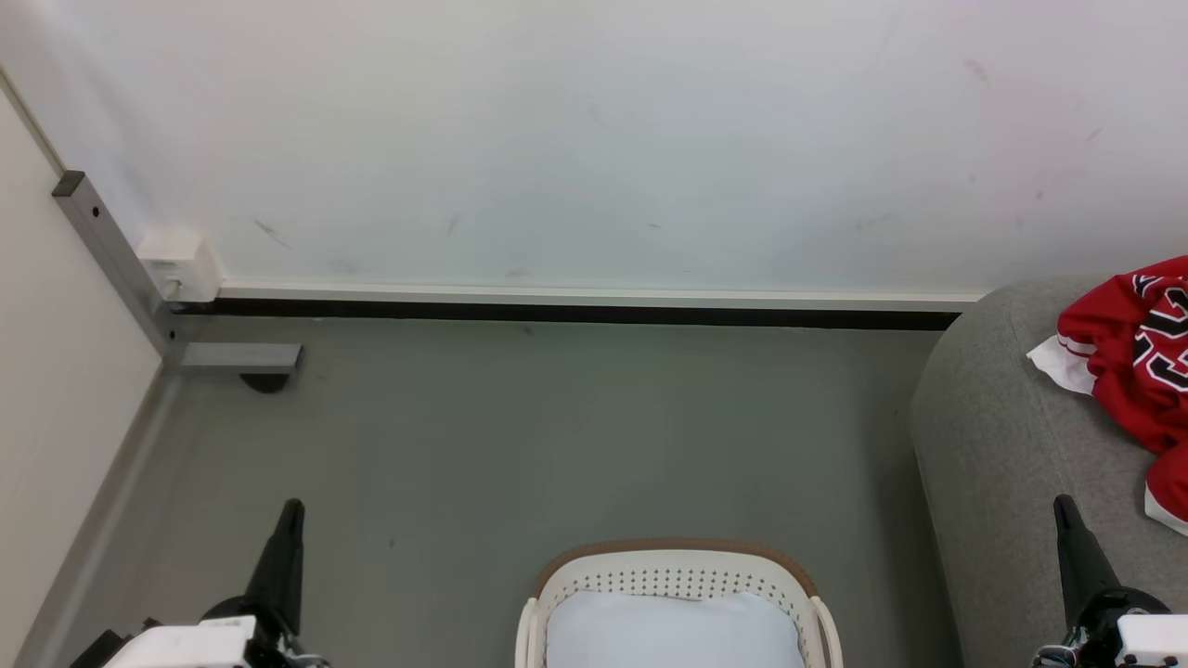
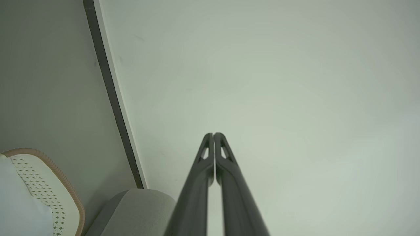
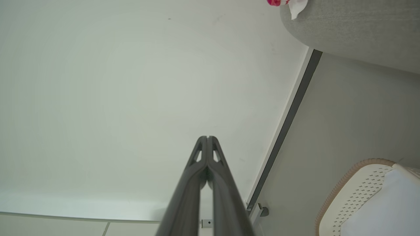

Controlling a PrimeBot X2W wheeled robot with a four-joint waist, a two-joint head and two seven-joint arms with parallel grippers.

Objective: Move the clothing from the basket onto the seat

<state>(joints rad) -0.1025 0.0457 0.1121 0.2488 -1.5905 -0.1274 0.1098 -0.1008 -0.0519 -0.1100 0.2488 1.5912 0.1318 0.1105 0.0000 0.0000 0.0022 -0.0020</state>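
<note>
clothing [image 1: 1128,362]: 1 red heap on seat [image 1: 1002,464] | basket [image 1: 668,583]: 1, holds 1 pad [image 1: 668,635] | left gripper [image 1: 292,507], right gripper [image 1: 1061,503]: closed, empty

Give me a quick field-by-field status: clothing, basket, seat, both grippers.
clothing: red with black-and-white lettering, lying on the seat
basket: on the floor in front of the robot, partly cut off by the head view's bottom edge
basket contents: pale pad; no red fabric in the part shown
left gripper: shut, empty, pointing toward the wall
right gripper: shut, empty, in front of the seat
</note>
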